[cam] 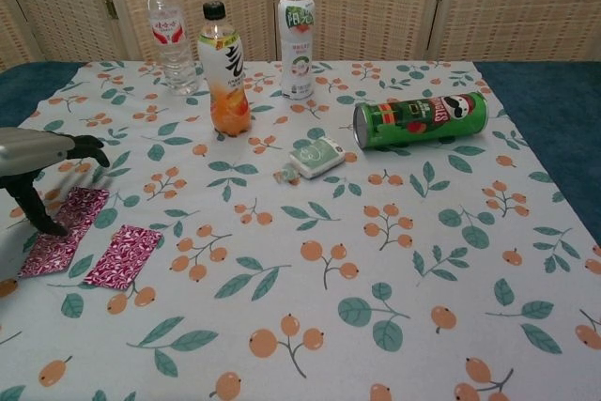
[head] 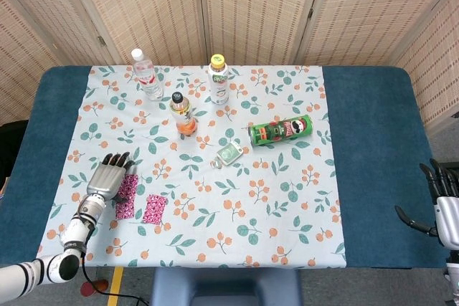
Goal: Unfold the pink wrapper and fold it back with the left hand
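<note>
Lying flat on the patterned cloth, the pink wrapper (cam: 62,230) is seen just under and beside the fingers (cam: 47,223) of the left hand (head: 107,175), which are spread and released, one tip apparently on its edge, judged so as to pin it for folding; a second pink wrapper (cam: 124,255) lies just beyond; the right hand (head: 443,202) is held open and idle, well apart; the green can (cam: 421,119) reads Pringles
</note>
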Action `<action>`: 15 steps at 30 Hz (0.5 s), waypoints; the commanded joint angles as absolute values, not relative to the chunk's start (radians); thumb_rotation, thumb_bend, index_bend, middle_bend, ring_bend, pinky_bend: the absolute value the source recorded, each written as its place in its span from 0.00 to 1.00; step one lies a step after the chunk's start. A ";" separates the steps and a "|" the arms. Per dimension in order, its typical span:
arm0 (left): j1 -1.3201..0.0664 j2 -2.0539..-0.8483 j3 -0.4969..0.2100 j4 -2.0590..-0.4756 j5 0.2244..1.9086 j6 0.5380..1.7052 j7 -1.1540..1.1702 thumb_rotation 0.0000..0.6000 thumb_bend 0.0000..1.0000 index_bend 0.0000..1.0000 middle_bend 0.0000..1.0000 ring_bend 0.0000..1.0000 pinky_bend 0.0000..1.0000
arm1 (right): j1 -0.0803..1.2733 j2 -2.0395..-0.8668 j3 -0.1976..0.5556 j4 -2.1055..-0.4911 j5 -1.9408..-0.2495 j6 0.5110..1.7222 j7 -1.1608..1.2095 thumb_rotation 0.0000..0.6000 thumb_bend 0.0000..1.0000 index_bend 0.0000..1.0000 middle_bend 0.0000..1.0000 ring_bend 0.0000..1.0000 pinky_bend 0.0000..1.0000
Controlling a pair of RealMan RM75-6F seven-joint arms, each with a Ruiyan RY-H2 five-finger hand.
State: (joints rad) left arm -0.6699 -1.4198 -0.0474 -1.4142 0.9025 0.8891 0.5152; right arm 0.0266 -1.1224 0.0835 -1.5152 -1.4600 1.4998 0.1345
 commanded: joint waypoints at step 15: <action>-0.686 -1.449 -0.053 -1.364 0.864 0.863 0.523 1.00 0.15 0.17 0.00 0.00 0.00 | 0.019 -1.124 0.082 -1.506 -1.457 1.505 0.146 0.54 0.30 0.00 0.00 0.00 0.00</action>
